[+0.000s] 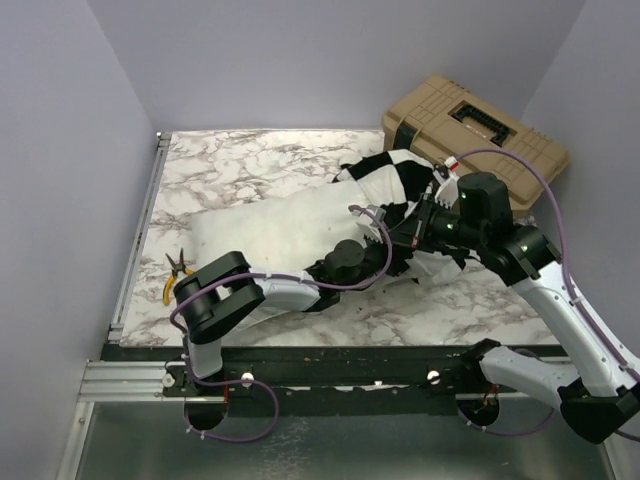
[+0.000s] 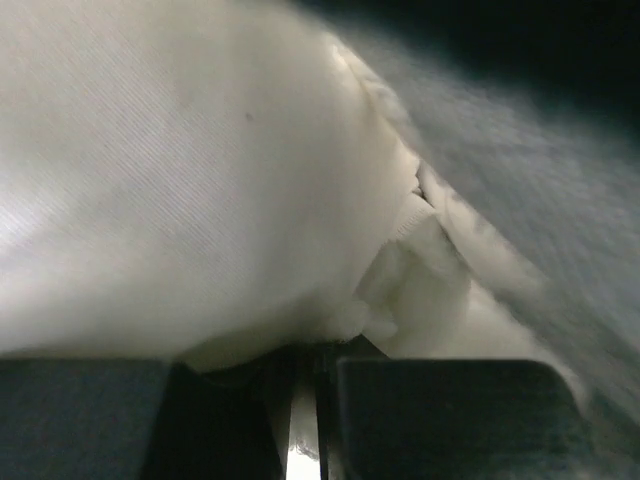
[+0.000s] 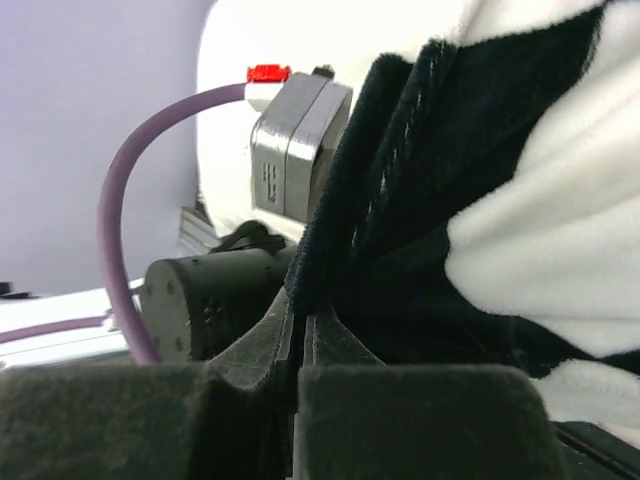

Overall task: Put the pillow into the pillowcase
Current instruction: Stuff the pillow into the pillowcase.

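Honestly, you're sitting pretty early in this one. The pillow [image 1: 270, 235] is lying across the middle of the top view, and only its right end seems to be poking into the mouth of the pillowcase [image 1: 405, 175], which is bunching up toward the upper right, next to the tan toolbox [image 1: 475, 130]. Your right gripper [image 3: 300, 335] is pinching the black hem of the case, fingers tight together on it, holding the opening up. Your left gripper [image 2: 315, 370] is looking clamped on a fold of white pillow fabric, with just a sliver showing between the fingers. So I'm guessing the entry is only getting started: most of the pillow is waiting outside, and the case is needing a pull along the whole length.
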Motion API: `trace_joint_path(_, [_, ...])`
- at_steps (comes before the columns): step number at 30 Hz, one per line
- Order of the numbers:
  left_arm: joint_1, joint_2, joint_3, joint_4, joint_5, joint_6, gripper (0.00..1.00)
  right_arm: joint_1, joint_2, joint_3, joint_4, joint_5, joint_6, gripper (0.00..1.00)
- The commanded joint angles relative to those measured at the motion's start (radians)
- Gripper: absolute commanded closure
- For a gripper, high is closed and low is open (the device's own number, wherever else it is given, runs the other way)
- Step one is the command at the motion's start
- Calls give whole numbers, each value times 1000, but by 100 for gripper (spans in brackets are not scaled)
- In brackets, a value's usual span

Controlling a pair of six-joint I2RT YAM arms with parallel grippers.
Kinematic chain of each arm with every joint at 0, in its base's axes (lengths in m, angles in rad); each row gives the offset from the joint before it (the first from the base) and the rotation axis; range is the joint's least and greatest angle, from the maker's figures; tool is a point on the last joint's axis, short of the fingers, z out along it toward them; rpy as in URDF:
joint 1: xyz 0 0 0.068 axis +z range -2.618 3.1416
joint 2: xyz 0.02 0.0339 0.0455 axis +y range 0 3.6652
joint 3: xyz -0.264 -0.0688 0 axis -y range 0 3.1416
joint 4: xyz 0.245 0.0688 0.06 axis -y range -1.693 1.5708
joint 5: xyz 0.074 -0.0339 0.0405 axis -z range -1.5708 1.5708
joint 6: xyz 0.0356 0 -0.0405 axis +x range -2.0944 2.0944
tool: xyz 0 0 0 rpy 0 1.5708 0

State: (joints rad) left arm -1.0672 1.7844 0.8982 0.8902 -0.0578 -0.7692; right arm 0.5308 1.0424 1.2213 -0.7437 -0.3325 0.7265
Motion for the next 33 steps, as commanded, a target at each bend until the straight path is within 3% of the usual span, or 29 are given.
trace_joint_path(1, [28, 71, 79, 263, -144, 42, 94, 15, -144, -56, 193, -223, 207, 100])
trace_joint_path(3, [48, 96, 72, 268, -223, 10, 100, 15, -209, -128, 296, -253, 303, 100])
trace_joint_path(6, [81, 135, 66, 272, -257, -40, 100, 15, -268, -238, 418, -286, 402, 100])
trace_joint_path(9, [88, 125, 46, 273, -225, -63, 100, 15, -255, -259, 276, -226, 265, 100])
trace_joint_path(11, [88, 87, 19, 269, -166, -65, 100, 15, -226, -254, 144, -105, 134, 100])
trace_joint_path(14, [85, -26, -41, 180, -121, -80, 86, 15, -178, -310, 64, 117, 9, 100])
trace_joint_path(17, [82, -205, -59, -71, -157, -68, 68, 13, -144, -415, 170, 211, -9, 100])
trace_joint_path(19, [79, -309, -18, -348, -191, -49, 58, 12, -95, -448, 222, 229, -4, 100])
trace_joint_path(23, [75, -431, 134, -942, -251, -39, 48, 11, 10, -441, 299, 252, 3, 100])
trace_joint_path(25, [75, -489, 146, -1094, -242, -72, 45, 9, 48, -410, 315, 244, -6, 100])
trace_joint_path(29, [47, -578, 37, -1065, -142, -203, 43, 9, 74, -341, 318, 199, -4, 100])
trace_joint_path(33, [-27, -559, -117, -800, -88, -317, 43, 8, 58, -308, 328, 146, 38, 100])
